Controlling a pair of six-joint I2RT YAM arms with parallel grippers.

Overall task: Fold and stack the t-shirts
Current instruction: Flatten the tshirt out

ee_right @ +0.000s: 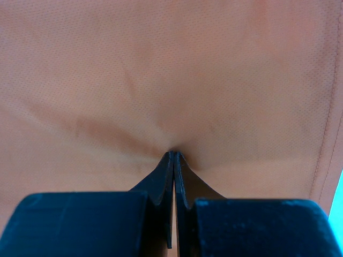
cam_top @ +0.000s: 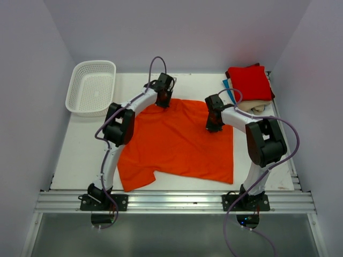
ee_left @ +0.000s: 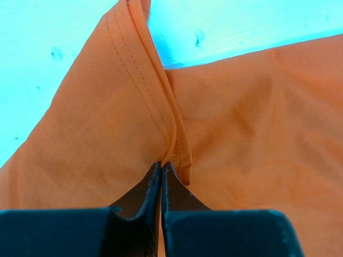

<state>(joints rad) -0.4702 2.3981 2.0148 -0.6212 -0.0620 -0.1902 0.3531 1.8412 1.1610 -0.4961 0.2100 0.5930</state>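
On the white table the orange t-shirt lies spread flat. The left gripper clenches its far hem, and the right gripper clenches cloth nearer the right edge. The first fold is in hand, I judge; next the left must open and let go of the cloth while the right stays where it is.

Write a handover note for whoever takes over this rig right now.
Left gripper: shut, pinching the orange t-shirt at a stitched edge on its far side.
Right gripper: shut, pinching the same shirt nearer the far right.
The shirt lies spread on the table, not folded.
Done: a folded red t-shirt tops the pile at the far right corner.
Left: fold the orange one, add it to the pile.
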